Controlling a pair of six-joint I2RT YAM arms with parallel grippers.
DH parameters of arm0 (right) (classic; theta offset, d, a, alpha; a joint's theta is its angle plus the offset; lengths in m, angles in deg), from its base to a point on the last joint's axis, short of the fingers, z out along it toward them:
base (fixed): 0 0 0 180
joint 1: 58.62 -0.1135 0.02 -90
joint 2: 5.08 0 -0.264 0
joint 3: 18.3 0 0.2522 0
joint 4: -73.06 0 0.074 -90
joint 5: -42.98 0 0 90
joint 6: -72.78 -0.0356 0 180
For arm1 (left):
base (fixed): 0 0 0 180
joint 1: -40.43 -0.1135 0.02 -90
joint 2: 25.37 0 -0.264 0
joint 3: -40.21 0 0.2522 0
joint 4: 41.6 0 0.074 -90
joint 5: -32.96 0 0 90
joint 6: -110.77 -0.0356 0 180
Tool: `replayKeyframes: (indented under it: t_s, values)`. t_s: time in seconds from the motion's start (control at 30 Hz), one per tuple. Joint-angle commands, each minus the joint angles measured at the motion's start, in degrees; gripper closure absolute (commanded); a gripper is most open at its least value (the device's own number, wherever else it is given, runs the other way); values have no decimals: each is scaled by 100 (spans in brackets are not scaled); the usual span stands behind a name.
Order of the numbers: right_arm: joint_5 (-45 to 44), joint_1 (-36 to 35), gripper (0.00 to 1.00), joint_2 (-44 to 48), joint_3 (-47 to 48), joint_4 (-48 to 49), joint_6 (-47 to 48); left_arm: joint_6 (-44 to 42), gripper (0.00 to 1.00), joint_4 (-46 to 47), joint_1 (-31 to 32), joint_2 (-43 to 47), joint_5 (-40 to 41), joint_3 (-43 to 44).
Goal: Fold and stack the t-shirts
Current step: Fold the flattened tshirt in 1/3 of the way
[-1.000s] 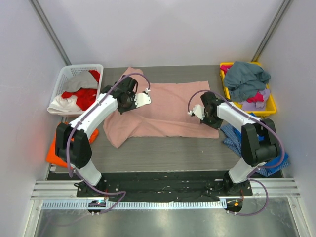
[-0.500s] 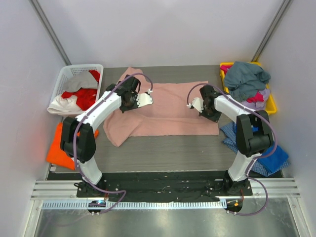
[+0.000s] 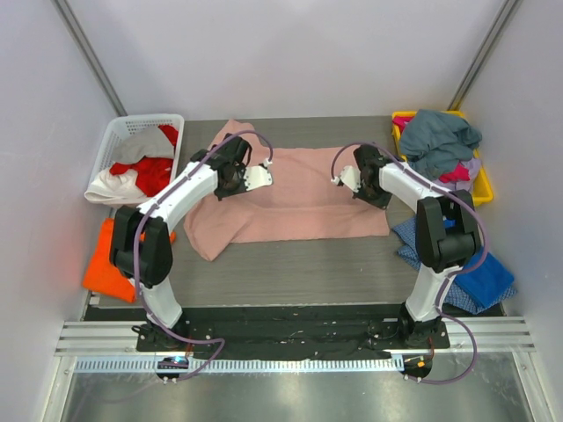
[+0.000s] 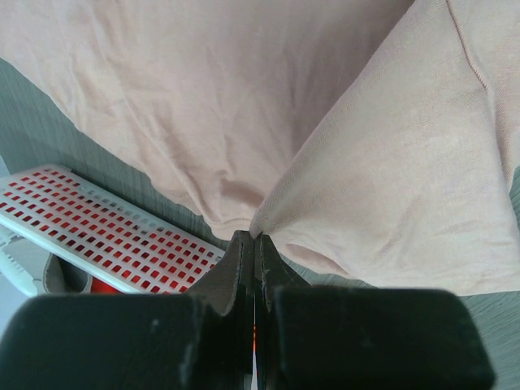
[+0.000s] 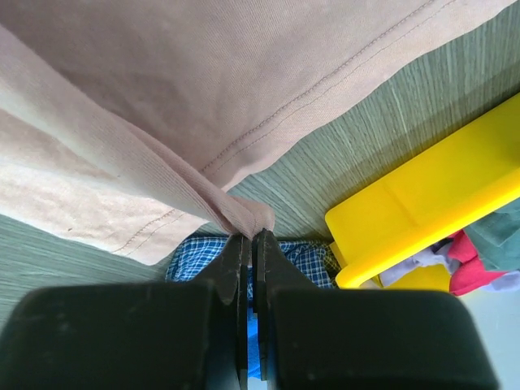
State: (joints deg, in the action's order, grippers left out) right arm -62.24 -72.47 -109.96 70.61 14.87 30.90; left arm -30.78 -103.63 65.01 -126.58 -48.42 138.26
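As left hand (image 4: pixel 253 237) and right hand (image 5: pixel 250 236) pinch, t-shirt (image 3: pixel 303 200) spans between.

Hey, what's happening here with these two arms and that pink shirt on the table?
The two robot arms are handling the dusty-pink t-shirt spread across the middle of the table. The left gripper is shut on fabric at its left side, the right gripper on its right edge; the shirt is not folded yet. More clothes sit in the white basket at left and the yellow bin at right, and an orange shirt lies at the table's left edge.
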Motion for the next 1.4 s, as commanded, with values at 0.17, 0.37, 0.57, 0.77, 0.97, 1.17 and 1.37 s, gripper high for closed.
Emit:
replayKeyframes:
  t_s: [0.17, 0.37, 0.57, 0.77, 0.97, 1.17, 1.37]
  values:
    - [-156, 163, 99, -208, 315, 39, 128, -127, 100, 362, -129, -232, 157, 245]
    - [-130, 172, 99, -314, 421, 65, 101, -110, 100, 424, -155, -478, 166, 518]
    - [-121, 181, 99, -331, 447, 136, 57, -92, 100, 635, -155, -610, 184, 685]
    - [-130, 172, 98, -322, 447, 188, 49, -83, 100, 696, -155, -742, 219, 817]
    - [-104, 181, 81, -314, 474, 224, -39, -40, 100, 714, -155, -795, 210, 808]
    - [-104, 180, 60, -174, 360, 320, -74, 92, 71, 907, -155, -690, 263, 598]
    - [-77, 181, 58, 64, 167, 382, -153, 391, 42, 1838, -155, -208, 368, 71]
